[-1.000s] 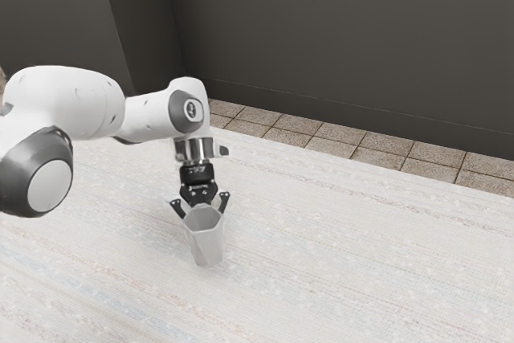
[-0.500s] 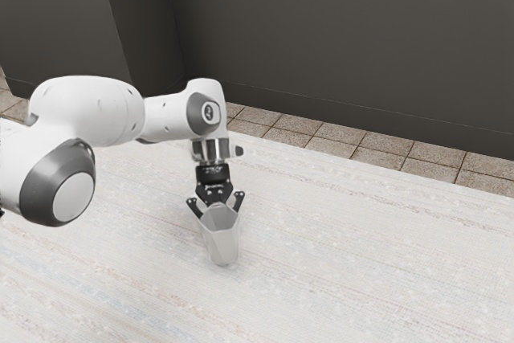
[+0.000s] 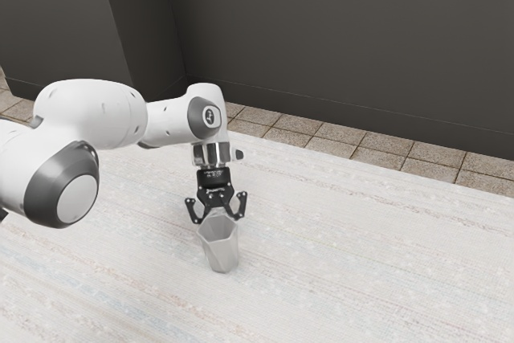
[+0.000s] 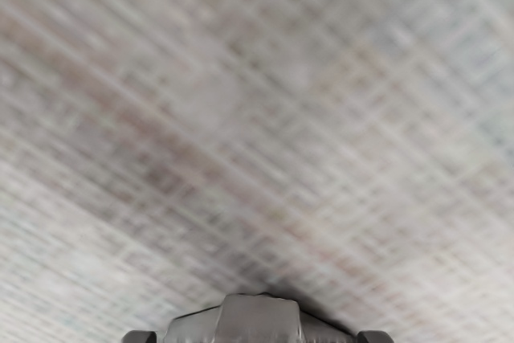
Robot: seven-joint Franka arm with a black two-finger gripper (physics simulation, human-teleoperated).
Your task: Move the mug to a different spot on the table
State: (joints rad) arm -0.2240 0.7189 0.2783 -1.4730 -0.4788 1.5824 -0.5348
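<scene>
Where the exterior view is read from its left, one white arm (image 3: 96,134) is seen first, its large grey-capped joint at the edge of the view and its forearm reaching toward the exterior view's right. The wrist is turned straight down over the counter (image 3: 361,238).

Below the wrist, two black fingers (image 3: 193,209) are counted. They are spread wide apart, one on each side, with the tips just above the rim of the mug (image 3: 218,247). Nothing is gripped between them, and no contact with the rim can be made out.

One mug is counted. It stands on the counter directly beneath the fingers, near the middle of the exterior view and toward its lower edge. Its long axis is vertical: the mouth points up toward the wrist and the base rests on the counter. The body is pale grey, faceted, and narrows toward the base. A handle cannot be made out, so its sideways heading cannot be told.

In the wrist view, the mug (image 4: 259,319) is shown as a grey faceted shape just under the hand, with the streaked counter surface (image 4: 241,118) beyond it.

Further toward the exterior view's right, the pale counter runs on to a strip of brown tiled floor (image 3: 385,150), behind which a dark wall (image 3: 337,30) stands.
</scene>
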